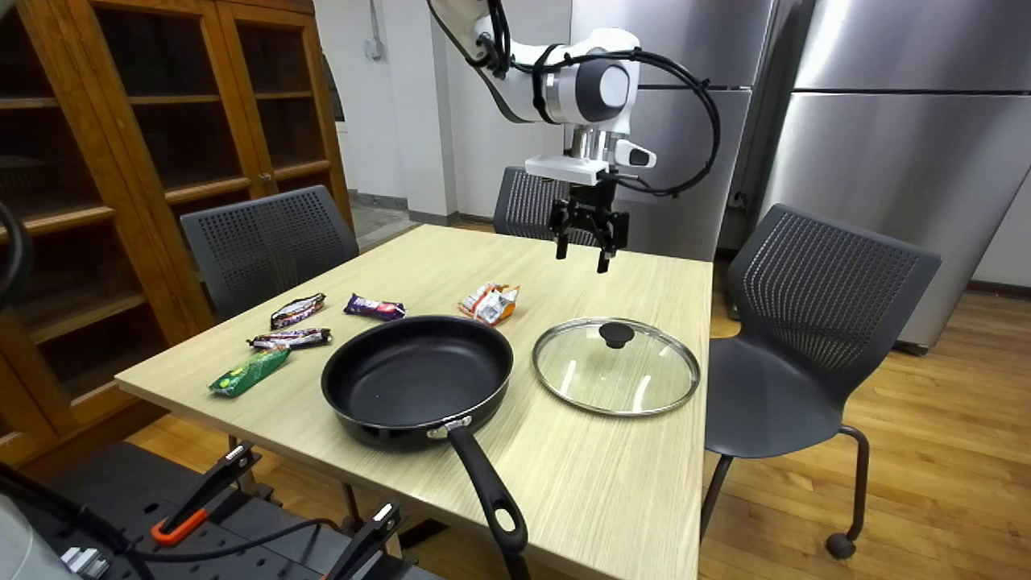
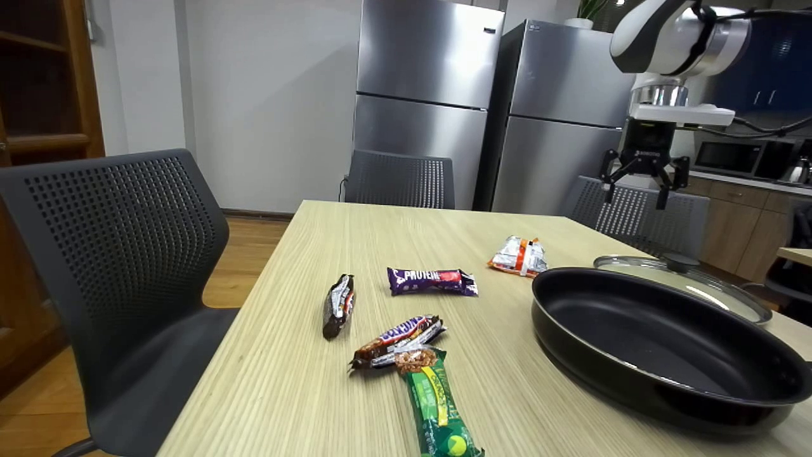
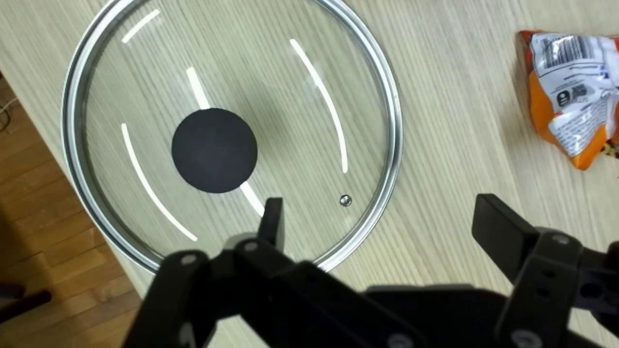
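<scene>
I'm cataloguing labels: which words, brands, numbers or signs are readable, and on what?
"PROTEIN": purple bar
"SNICKERS", probably, slightly blurred: brown wrapper nearest the green wrapper
Too small or blurred: print on green wrapper, other brown wrapper, orange-and-silver packet, clamps, end effector, refrigerator badges
No numbers readable.

Dark chairs [image 1: 805, 322] with perforated backs stood around a pale wood-grained bench [image 1: 403, 266] on a plank floor [image 1: 958, 483], flanked by a glass-fronted wooden cabinet [image 1: 236, 93], while white walls [image 2: 273, 108] and two stainless-steel refrigerators [image 1: 910, 185], one topped by a potted plant [image 2: 580, 23], closed the background, and a microwave [image 2: 728, 157] sat on a distant counter [image 2: 755, 182] beneath blue cupboards [image 2: 786, 79].
</scene>
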Motion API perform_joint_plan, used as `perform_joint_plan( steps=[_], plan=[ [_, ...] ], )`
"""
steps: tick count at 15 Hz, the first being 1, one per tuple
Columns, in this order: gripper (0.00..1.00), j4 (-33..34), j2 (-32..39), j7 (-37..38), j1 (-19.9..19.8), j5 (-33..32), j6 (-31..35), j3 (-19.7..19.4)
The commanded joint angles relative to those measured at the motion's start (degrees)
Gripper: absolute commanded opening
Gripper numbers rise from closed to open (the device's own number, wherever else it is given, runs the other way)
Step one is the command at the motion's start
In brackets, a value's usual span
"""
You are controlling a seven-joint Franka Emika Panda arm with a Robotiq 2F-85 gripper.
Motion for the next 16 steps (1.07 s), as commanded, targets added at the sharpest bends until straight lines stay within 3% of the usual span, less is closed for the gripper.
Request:
perform_joint_plan(
  steps=[1,16],
  plan=[
    [1.0,-4.72,-4.1,-1.52,2.29,-3.08,-0.52,0.95],
    [1.0,-18.19,-11.78,1.32,14.28,-8.72,2.74,4.73]
  ],
)
